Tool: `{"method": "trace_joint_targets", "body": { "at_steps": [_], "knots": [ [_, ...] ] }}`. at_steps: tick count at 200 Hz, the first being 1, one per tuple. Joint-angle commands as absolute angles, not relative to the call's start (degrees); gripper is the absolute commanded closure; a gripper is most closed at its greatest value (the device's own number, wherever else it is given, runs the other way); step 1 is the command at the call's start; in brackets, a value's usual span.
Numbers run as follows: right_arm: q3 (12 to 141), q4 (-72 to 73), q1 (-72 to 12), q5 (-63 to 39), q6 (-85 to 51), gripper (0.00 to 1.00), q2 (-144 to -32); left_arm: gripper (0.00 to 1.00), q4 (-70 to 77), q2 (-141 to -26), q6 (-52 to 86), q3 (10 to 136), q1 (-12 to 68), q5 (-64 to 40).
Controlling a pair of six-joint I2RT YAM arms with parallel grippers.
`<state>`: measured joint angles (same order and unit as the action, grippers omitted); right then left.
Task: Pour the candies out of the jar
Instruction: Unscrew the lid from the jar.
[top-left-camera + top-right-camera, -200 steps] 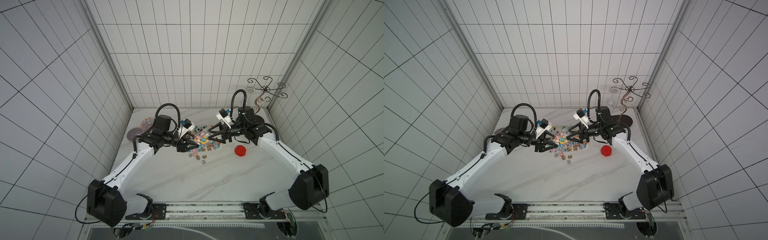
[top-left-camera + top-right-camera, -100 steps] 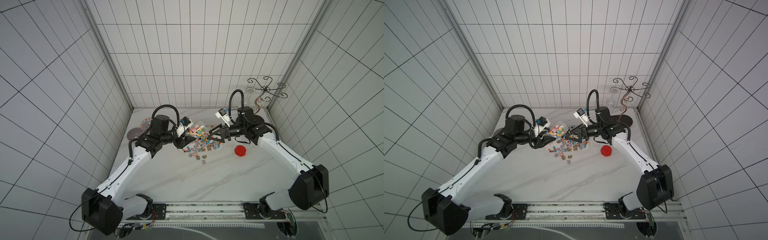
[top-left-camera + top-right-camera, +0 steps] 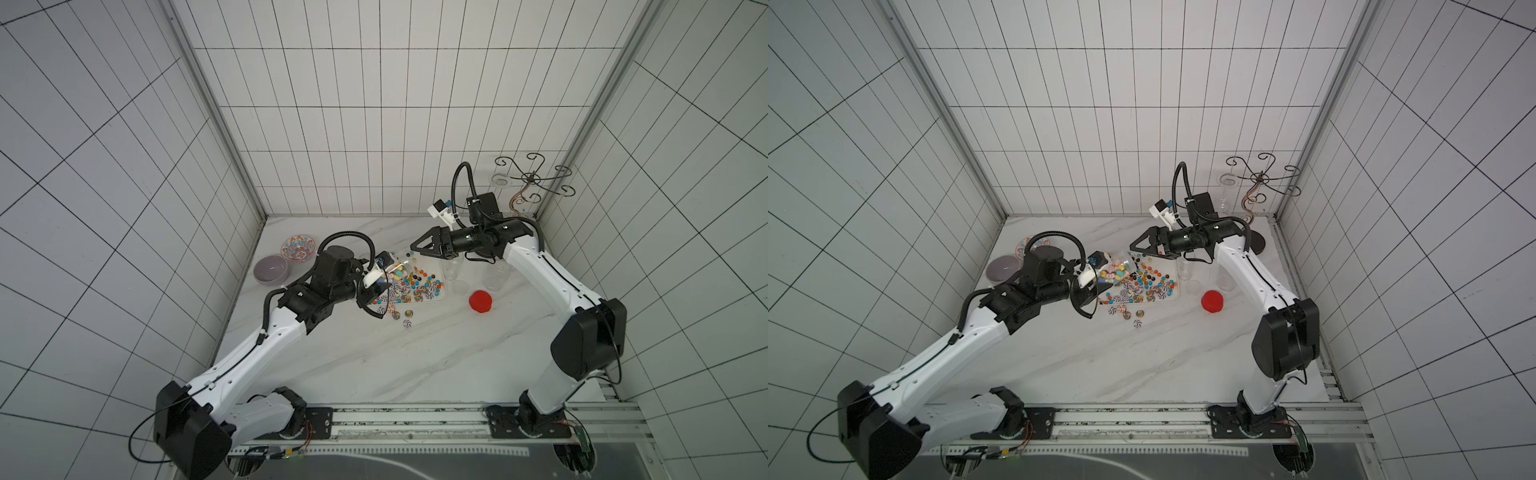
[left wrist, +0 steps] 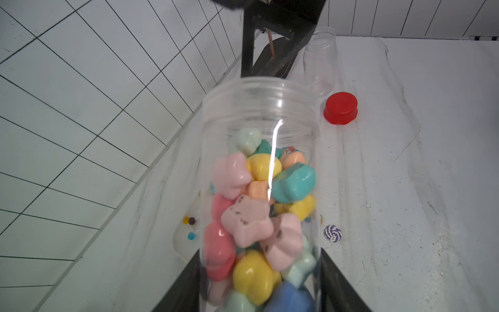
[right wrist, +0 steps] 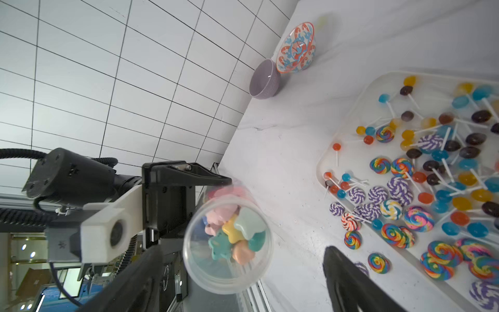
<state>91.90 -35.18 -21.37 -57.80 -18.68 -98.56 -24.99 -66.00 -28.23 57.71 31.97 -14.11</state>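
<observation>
The left hand (image 3: 374, 287) is clamped on the tilted jar (image 3: 398, 268), its pastel candies (image 4: 256, 216) all inside, so pouring remains. The right hand (image 3: 415, 246) hangs wide open and empty near the tray (image 5: 322, 173).

On marble worktop (image 3: 374, 353): lilac bowl (image 3: 271, 269) just beside orange-and-blue patterned bowl (image 3: 298, 248) near the left wall; red lid (image 3: 480, 301) alone, right of centre; black wire stand (image 3: 532, 178) in far right corner.
</observation>
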Motion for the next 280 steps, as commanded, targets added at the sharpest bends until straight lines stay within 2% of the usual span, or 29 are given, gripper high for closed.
{"method": "trace_joint_targets", "body": {
  "at_steps": [1,145,173,233,280],
  "knots": [
    [97.0,-39.2,-22.3,-58.6,-18.1,0.06,-99.5,0.7,-20.8,-64.6,-29.4,58.2,32.3,-12.9],
    [96.9,-34.4,-25.4,-60.5,-18.6,0.09,-98.5,0.7,-21.8,-65.9,-29.1,58.9,32.6,-13.5],
    [97.3,-34.3,-25.7,-60.2,-18.2,0.14,-98.6,0.7,-22.0,-66.2,-29.0,59.1,32.6,-13.4],
    [97.1,-34.3,-25.8,-60.0,-17.5,0.32,-98.2,0.69,-22.0,-66.7,-28.6,59.3,32.6,-13.4],
    [95.6,-32.8,-25.8,-60.9,-16.8,0.4,-96.8,0.7,-21.6,-67.5,-27.4,59.9,32.5,-14.0]
  ]
}}
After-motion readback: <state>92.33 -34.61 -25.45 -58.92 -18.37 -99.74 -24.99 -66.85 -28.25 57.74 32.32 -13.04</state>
